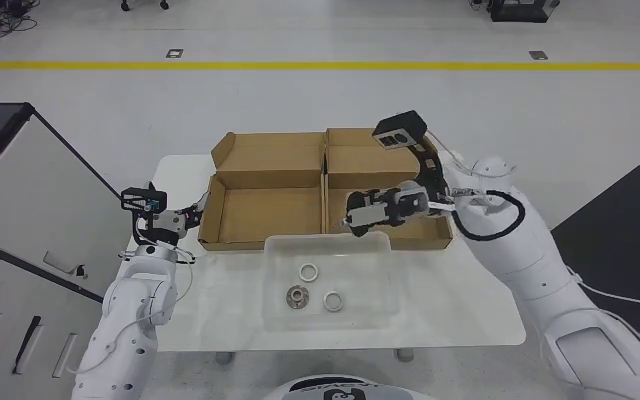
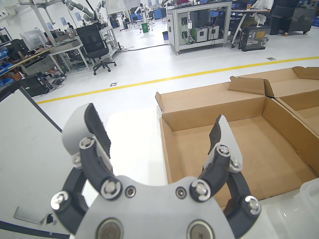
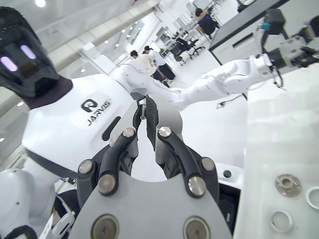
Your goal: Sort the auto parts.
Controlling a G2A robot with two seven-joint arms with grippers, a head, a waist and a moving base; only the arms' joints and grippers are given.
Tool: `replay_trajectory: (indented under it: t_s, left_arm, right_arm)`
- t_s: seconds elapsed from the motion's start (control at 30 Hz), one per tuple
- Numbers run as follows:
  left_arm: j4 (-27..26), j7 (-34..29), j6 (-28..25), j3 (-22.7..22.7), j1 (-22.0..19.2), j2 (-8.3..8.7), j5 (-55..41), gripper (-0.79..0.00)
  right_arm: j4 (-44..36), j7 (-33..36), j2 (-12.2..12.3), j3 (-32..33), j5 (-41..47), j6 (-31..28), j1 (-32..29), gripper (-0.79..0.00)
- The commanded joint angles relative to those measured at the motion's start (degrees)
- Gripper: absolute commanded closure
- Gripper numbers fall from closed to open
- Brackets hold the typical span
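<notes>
My right gripper point(image 3: 144, 105) is shut on a small threaded metal bolt point(image 3: 142, 111), held up in the air. In the top view this gripper point(image 1: 353, 224) hangs over the front edge of the right cardboard box point(image 1: 436, 234), just behind the clear tray point(image 1: 325, 241). In the tray lie a flanged metal bushing point(image 1: 296, 296) point(image 3: 287, 183) and two white rings point(image 1: 310, 270) point(image 1: 333, 300). My left gripper point(image 2: 154, 118) point(image 1: 196, 214) stands open and empty at the left box's point(image 1: 270, 215) outer left side, level with its wall.
Both boxes point(image 2: 239, 148) stand side by side with lids folded back; their floors look bare. Bare white tabletop point(image 1: 450, 300) lies right of the tray. A grey panel point(image 1: 40, 200) stands beside the table's left end.
</notes>
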Motion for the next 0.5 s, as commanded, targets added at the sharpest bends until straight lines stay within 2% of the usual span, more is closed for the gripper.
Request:
replay_trajectory:
  t_s: [0.0,0.27,0.33,0.47]
  left_arm:
    - [0.0,0.0,0.0,0.0,0.0,0.00,0.0,-0.785]
    - [0.0,0.0,0.0,0.0,0.0,0.00,0.0,-0.785]
    - [0.0,0.0,0.0,0.0,0.0,0.00,0.0,-0.785]
    - [0.0,0.0,0.0,0.0,0.0,0.00,0.0,-0.785]
  right_arm:
    - [0.0,0.1,0.0,0.0,-0.4,0.1,0.0,0.000]
    - [0.0,0.1,0.0,0.0,-0.4,0.1,0.0,0.000]
    - [-1.3,-2.2,-0.1,0.7,0.5,0.4,-0.6,0.000]
    - [-3.2,-1.4,-0.5,2.1,9.4,0.4,-1.3,0.000]
